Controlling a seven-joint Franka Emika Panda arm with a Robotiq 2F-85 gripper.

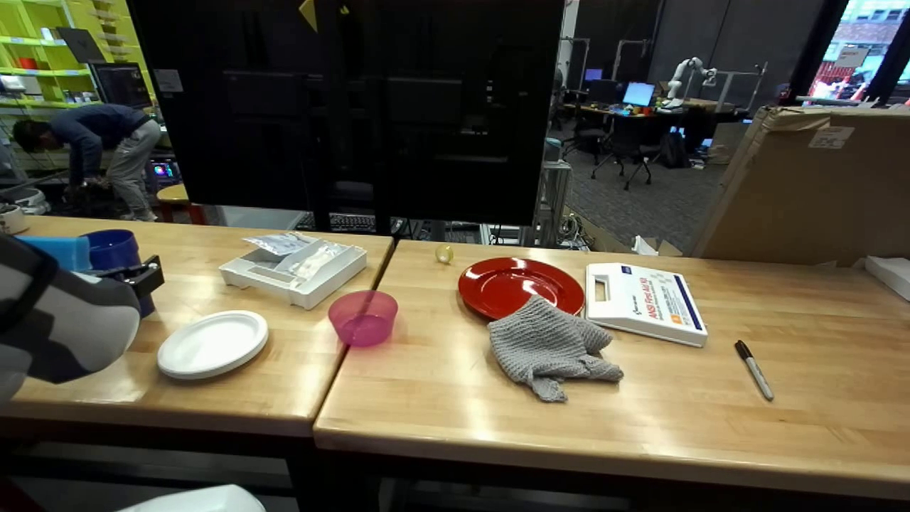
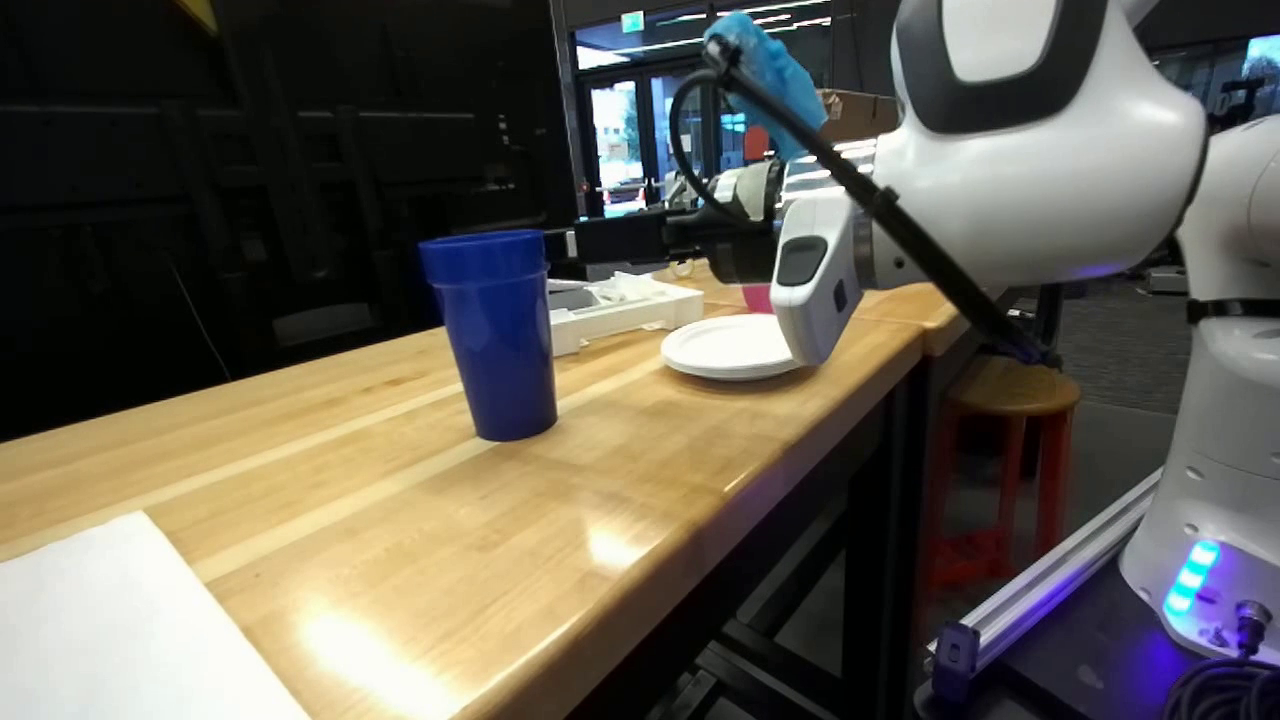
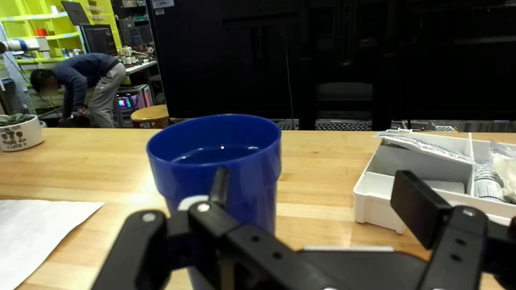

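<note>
1. At far left in the wrist view, a white pot (image 3: pixel 20 137) with dark lettering holds a small plant (image 3: pixel 16 119), near the back of the table (image 3: pixel 100 169).
2. Nearer the camera lies a sheet of white paper (image 3: pixel 40 237), cut off by the frame.
3. Beyond the table, a person (image 3: pixel 86 82) in a dark blue top and grey trousers bends low beside a wooden stool (image 3: pixel 149 114).
4. Next comes the blue cup (image 2: pixel 500 340), upright on the table.
5. The claw (image 3: pixel 312 183) is just beside the cup's upper part, its fingers (image 3: pixel 419 209) wide apart. From the wrist, one finger overlaps the cup; whether they touch, I cannot tell.
6. Farther right, in an exterior view, are stacked white plates (image 1: pixel 213 341).
7. Behind them sits a white tray (image 1: pixel 333 281) with compartments, a packet (image 3: pixel 427 148) and a small bottle (image 3: pixel 487 187) in it.
8. Then a translucent pink bowl (image 1: pixel 362 320), and farther back a small yellowish round thing (image 1: pixel 444 254).
9. A red plate (image 1: pixel 498 284) follows, a crumpled grey cloth (image 1: pixel 544 345) covering part of its near edge.
10. Just right lies a white first aid case (image 1: pixel 643 302).
11. Last are a black-capped marker (image 1: pixel 755 371) and, behind it, a large cardboard box (image 1: pixel 810 192).
</note>
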